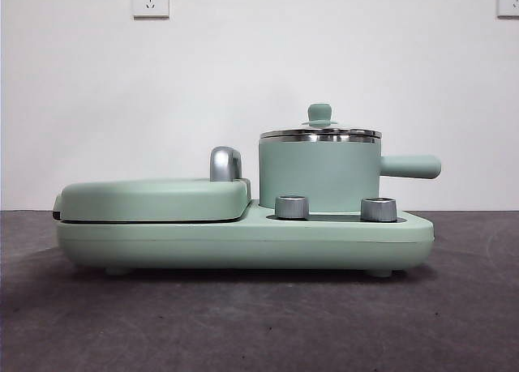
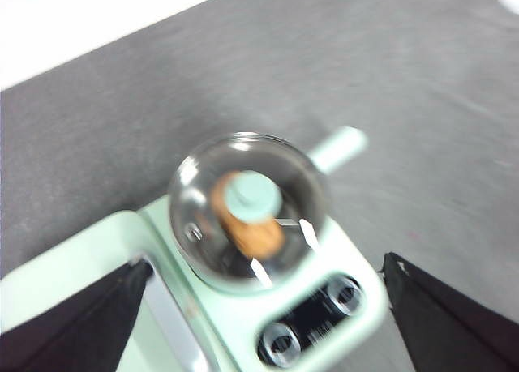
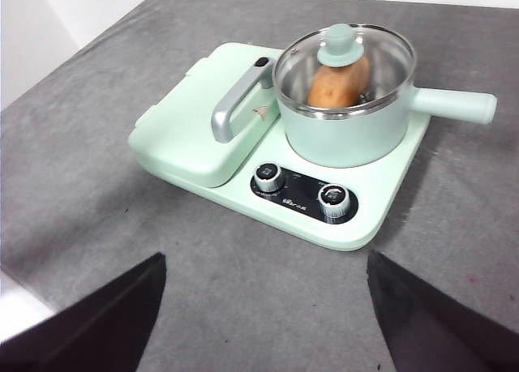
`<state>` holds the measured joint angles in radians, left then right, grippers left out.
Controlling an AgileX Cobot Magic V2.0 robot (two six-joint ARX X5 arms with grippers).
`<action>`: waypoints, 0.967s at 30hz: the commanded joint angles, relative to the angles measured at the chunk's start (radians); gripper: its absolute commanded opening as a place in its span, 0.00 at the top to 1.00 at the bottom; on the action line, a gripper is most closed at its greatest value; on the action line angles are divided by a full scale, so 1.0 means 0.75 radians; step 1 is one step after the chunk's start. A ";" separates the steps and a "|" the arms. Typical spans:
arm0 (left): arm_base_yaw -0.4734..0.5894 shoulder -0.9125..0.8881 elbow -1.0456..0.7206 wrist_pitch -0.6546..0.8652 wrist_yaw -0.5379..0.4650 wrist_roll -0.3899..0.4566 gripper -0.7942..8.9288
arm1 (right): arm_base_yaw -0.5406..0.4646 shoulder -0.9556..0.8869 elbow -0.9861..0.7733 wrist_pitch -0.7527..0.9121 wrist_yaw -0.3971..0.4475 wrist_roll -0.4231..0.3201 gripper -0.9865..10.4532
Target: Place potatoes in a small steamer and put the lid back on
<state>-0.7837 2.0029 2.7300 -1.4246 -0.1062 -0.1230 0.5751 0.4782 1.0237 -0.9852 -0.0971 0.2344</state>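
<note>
The potato (image 3: 339, 86) is seen lying inside the pot (image 3: 349, 129), under the glass lid (image 3: 345, 60), which is seated level on the steel rim with its green knob (image 1: 319, 113) upright. The pot stands in the round seat of the green cooker base (image 1: 243, 238), its stubby handle (image 1: 409, 166) pointing away from the flat griddle cover (image 1: 154, 198) beside it. Two steel dials (image 1: 292, 207) are set just in front of the pot.

The task is judged to be done, so the remaining risks come from the arms alone. The left gripper (image 2: 263, 323) is held above the pot with its jaws spread wide and nothing between them. If it is lowered or swung sideways, the knob could be clipped and the lid pushed off the rim, or a dial could be nudged. The left wrist picture is blurred, so its exact clearance from the lid cannot be told.

The right gripper (image 3: 263, 311) is held well clear on the dial side of the cooker, its jaws likewise spread and empty; a careless sweep toward the pot handle could turn the pot in its seat and shift the lid.
</note>
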 commanded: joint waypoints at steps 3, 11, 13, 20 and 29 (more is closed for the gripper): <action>-0.079 -0.300 -0.307 -0.073 0.002 -0.022 0.44 | 0.008 0.004 0.011 0.019 -0.069 -0.090 0.57; -0.172 -0.827 -0.957 -0.072 -0.129 -0.186 0.44 | 0.008 0.004 0.011 0.027 -0.095 -0.123 0.57; -0.191 -0.967 -1.129 -0.072 -0.209 -0.237 0.44 | 0.008 0.004 0.012 0.027 -0.094 -0.123 0.57; -0.203 -1.420 -1.622 0.002 -0.362 -0.322 0.44 | 0.008 0.004 0.012 0.062 -0.094 -0.122 0.57; -0.203 -1.953 -2.103 0.355 -0.345 -0.322 0.44 | 0.008 0.004 0.012 0.165 -0.096 -0.118 0.57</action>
<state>-0.9260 0.5426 1.1736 -1.1736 -0.3676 -0.3592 0.5751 0.4782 1.0237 -0.8749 -0.1650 0.1532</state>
